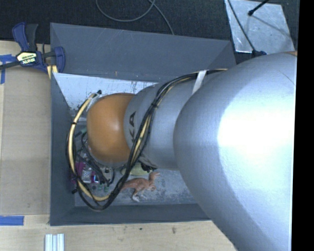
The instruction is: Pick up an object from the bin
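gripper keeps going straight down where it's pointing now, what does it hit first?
Likely the bin floor near the view's left wall: the gripper points down there, but the orange wrist cover hides what lies beneath. The orange toy animal lies off to the side.

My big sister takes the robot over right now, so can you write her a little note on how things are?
End effector: low in the left part of the grey bin, under the arm's orange cover. Whether it is open or shut cannot be told.
Things: an orange-brown toy animal lies on the floor near the front wall, just right of the end effector. A pale green piece lies next to it. The arm hides the rest.
Done: nothing seen lifted.
Left: grasp one thing and lift it out.
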